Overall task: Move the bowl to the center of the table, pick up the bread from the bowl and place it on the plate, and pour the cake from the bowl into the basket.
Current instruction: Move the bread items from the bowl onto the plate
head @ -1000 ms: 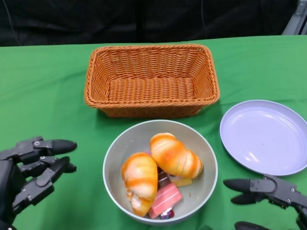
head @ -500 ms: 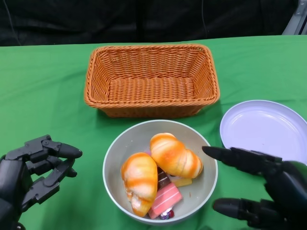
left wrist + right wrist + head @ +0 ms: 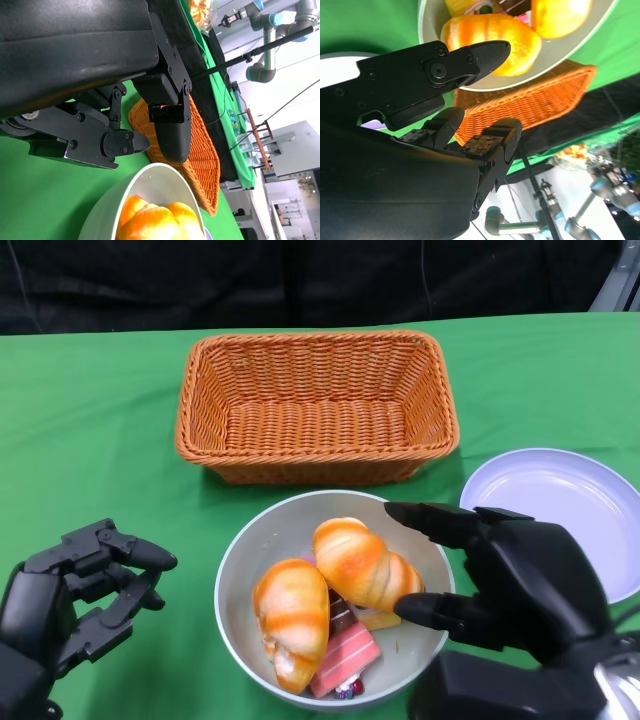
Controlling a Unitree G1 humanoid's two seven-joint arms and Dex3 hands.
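Bread (image 3: 366, 564) lying in bowl (image 3: 262, 533) at bench's near edge, long axis slanting toward plate (image 3: 553, 510). Right hand (image 3: 505, 575) nearer, fingers (image 3: 432, 520) apart, straddling its plate-side end, not yet touching. Left hand (image 3: 75, 590) empty, fingers curled shut.

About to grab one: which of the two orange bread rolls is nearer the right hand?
The orange bread roll on the plate side of the grey bowl; the right hand flanks it.

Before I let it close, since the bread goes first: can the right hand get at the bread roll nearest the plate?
Probably yes. The right hand hangs open at the bowl rim, fingers either side of that bread roll, and nothing lies over it. The cake sits lower, beside the roll.
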